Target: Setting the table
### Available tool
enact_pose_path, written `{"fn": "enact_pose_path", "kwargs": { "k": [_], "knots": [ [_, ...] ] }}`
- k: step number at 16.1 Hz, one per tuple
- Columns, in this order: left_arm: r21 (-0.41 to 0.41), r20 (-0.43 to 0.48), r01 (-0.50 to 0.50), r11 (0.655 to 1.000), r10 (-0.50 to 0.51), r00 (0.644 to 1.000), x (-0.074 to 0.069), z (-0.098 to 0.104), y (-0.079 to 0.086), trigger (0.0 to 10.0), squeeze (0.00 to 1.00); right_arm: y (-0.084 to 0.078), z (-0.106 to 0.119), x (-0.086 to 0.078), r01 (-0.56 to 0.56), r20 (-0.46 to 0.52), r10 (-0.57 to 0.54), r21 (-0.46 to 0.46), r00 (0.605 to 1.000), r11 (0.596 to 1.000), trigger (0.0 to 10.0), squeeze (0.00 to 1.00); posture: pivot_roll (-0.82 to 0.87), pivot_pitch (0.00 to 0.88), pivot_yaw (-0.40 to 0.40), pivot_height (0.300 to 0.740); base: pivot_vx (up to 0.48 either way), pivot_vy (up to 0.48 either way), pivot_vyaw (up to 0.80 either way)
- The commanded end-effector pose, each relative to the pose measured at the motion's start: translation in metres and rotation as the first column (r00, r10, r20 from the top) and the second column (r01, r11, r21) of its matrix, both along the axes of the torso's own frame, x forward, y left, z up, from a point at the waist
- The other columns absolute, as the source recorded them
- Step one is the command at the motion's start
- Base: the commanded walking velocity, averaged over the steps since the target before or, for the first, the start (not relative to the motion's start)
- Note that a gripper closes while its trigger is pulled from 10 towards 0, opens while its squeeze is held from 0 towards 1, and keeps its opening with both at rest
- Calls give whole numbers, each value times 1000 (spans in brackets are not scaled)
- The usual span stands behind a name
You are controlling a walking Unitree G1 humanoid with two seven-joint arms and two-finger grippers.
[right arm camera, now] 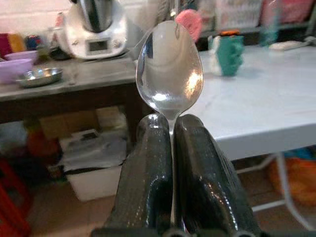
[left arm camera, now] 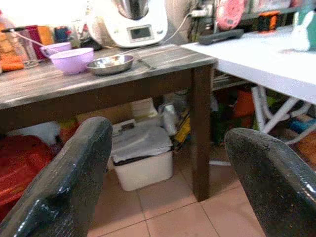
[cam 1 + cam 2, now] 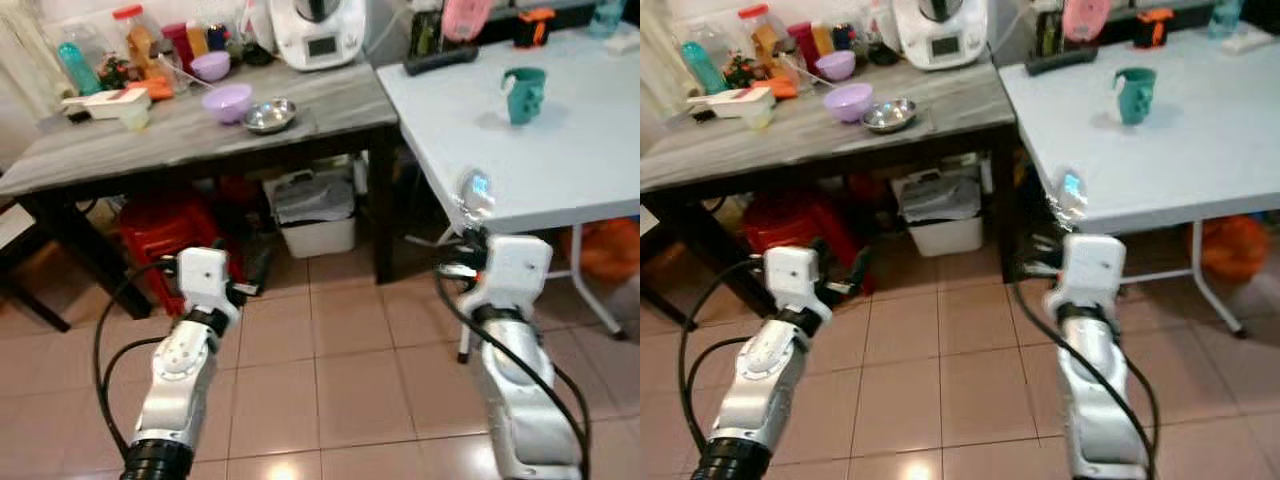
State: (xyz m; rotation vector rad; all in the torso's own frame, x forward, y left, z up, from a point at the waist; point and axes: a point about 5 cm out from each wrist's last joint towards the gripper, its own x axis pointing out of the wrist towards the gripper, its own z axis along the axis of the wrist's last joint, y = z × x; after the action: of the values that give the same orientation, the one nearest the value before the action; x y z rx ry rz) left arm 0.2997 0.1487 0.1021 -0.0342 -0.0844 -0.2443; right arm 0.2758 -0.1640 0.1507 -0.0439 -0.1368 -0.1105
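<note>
The right gripper (image 1: 170,148) has its two black fingers (image 1: 148,168) pressed together on the thin handle of a metal spoon (image 1: 169,66). The spoon's long axis runs straight out along the fingers, its bowl standing clear beyond the fingertips with the hollow face toward the wrist camera. Seen from the head, the spoon bowl (image 3: 476,190) sits just past the fingertips, at the near edge of the white table (image 3: 560,150). The tabletop lies ahead of the fingers and a little to their right, so this arm is clearly the nearer one for laying the spoon down. Farther beyond the fingertips on that table stands a teal mug (image 3: 524,94).

The left gripper (image 2: 163,173) is spread wide with nothing between its fingers (image 2: 74,173). Ahead of those fingers is a dark wooden table (image 2: 163,61), and on it a purple bowl (image 2: 72,59) and a steel bowl (image 2: 110,63) side by side, well beyond reach.
</note>
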Motion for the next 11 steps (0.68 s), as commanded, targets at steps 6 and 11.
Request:
{"fn": "enact_pose_path", "kwargs": {
  "k": [6,11],
  "knots": [
    [6,-10,-29,1000,29,1000,-1,-1,13,10000,0,11,6,2,-47,33,46,18,998,999,10000,0,-81,21,152,740,0,0,473],
    [-1,-14,-20,1000,20,1000,-3,-3,11,10000,0,12,6,2,-52,33,51,20,998,998,10000,0,-82,23,151,740,250,0,445]
  ]
}}
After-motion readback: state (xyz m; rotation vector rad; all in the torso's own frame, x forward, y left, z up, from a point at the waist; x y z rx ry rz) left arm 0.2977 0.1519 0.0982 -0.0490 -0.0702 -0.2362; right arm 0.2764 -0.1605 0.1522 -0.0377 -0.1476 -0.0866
